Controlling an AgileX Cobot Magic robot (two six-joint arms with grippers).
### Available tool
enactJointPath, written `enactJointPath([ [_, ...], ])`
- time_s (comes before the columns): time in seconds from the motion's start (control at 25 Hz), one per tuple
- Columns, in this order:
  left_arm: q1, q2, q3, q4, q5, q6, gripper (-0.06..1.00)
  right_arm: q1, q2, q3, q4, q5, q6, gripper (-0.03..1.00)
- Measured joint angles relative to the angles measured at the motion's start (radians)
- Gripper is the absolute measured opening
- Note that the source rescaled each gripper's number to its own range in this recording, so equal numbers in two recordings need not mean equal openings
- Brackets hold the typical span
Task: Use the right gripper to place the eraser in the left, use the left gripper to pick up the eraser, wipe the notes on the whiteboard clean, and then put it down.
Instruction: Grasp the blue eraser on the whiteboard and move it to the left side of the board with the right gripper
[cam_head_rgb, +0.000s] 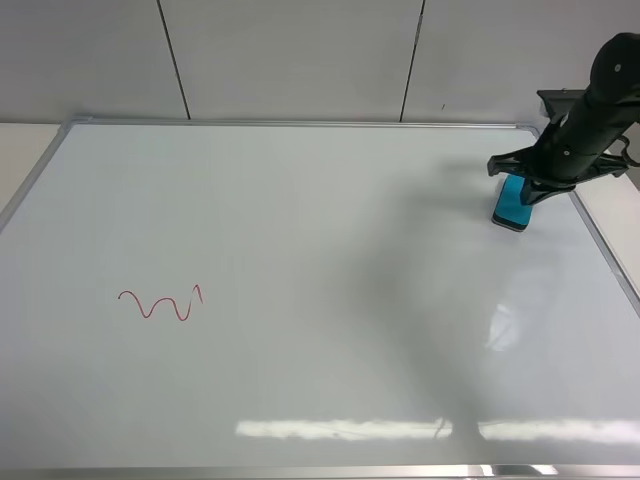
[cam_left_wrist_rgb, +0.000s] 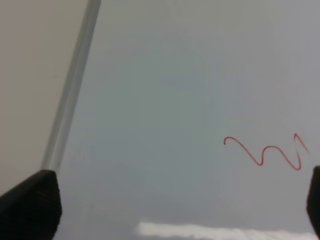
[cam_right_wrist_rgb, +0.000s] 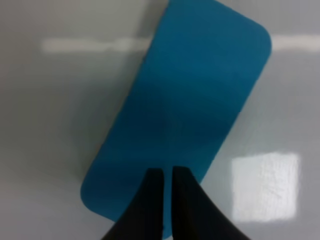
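My right end effector (cam_right_wrist_rgb: 167, 172) has its black fingertips pressed almost together, only a thin slit between them, pinching nothing. The eraser (cam_right_wrist_rgb: 180, 105) lies on the whiteboard (cam_head_rgb: 320, 250) directly beyond those tips; I can't tell whether they touch it. My left end effector (cam_left_wrist_rgb: 172, 202) is spread wide, with the notes (cam_left_wrist_rgb: 265, 152) just ahead of it, nearer one finger. My worry is that descending this tight would shove the eraser across the glossy board, perhaps into the nearby frame, instead of straddling it.
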Motion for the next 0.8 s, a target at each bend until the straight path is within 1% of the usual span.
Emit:
enactJointPath([
  [0.12,0.000,0.000,0.000,0.000,0.000,0.000,1.00,0.002,0.000,-0.018,-0.018,0.012,-0.172,0.00],
  [0.28,0.000,0.000,0.000,0.000,0.000,0.000,1.00,0.002,0.000,-0.066,-0.077,0.081,-0.443,0.00],
  [0.4,0.000,0.000,0.000,0.000,0.000,0.000,1.00,0.002,0.000,-0.083,-0.076,0.083,-0.611,0.00],
  [0.48,0.000,0.000,0.000,0.000,0.000,0.000,1.00,0.001,0.005,-0.085,-0.065,0.066,-0.683,0.00],
  [0.6,0.000,0.000,0.000,0.000,0.000,0.000,1.00,0.001,0.030,-0.086,-0.045,0.055,-0.749,0.00],
  [0.8,0.000,0.000,0.000,0.000,0.000,0.000,1.00,0.001,0.077,-0.086,-0.030,0.056,-0.777,0.00],
])
